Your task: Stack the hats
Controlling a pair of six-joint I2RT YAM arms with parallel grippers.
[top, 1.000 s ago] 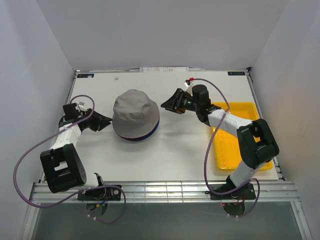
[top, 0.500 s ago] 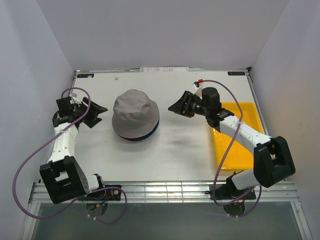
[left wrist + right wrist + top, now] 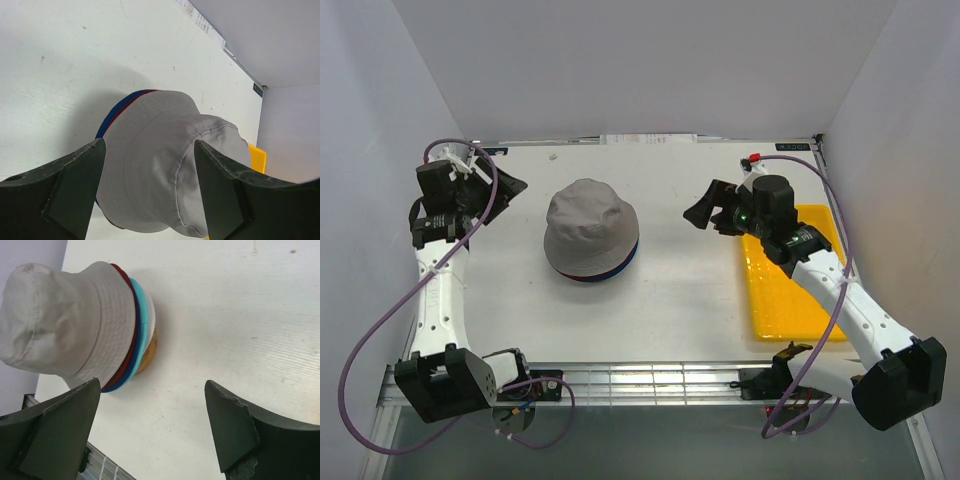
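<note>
The hats sit in one stack [image 3: 590,232] at the middle of the table, the grey hat [image 3: 588,222] on top. Dark red and navy brim edges [image 3: 620,268] show under it. In the right wrist view the grey hat [image 3: 65,320] covers dark red, navy, teal and white brims [image 3: 140,325] over a wooden stand [image 3: 149,354]. The left wrist view shows the grey hat [image 3: 165,165] with blue and red edges. My left gripper [image 3: 505,187] is open and empty, raised at the far left. My right gripper [image 3: 702,212] is open and empty, right of the stack.
A flat yellow tray [image 3: 790,290] lies at the right, under my right arm. White walls close in the table on three sides. A metal rail [image 3: 640,380] runs along the near edge.
Both arms have drawn back from the stack: the left gripper up and toward the far left corner, the right gripper to the right over the tray's edge. The stack has not moved.
</note>
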